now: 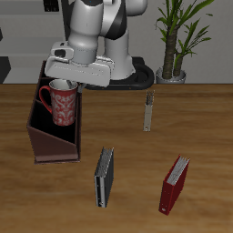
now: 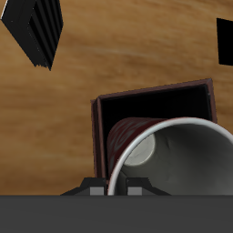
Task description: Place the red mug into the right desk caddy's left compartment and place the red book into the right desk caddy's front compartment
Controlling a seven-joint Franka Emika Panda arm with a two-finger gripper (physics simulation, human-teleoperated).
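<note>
Franka arm (image 1: 102,23): glossy white rounded link shells, black joint segments; pale grey blocky wrist housing (image 1: 80,65) directly above the red mug (image 1: 62,102).

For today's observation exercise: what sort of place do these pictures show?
Probably a simulated desk or study corner. A wooden table bears a desk caddy, a red book and a dark grey book, and a potted plant stands at the back.
</note>
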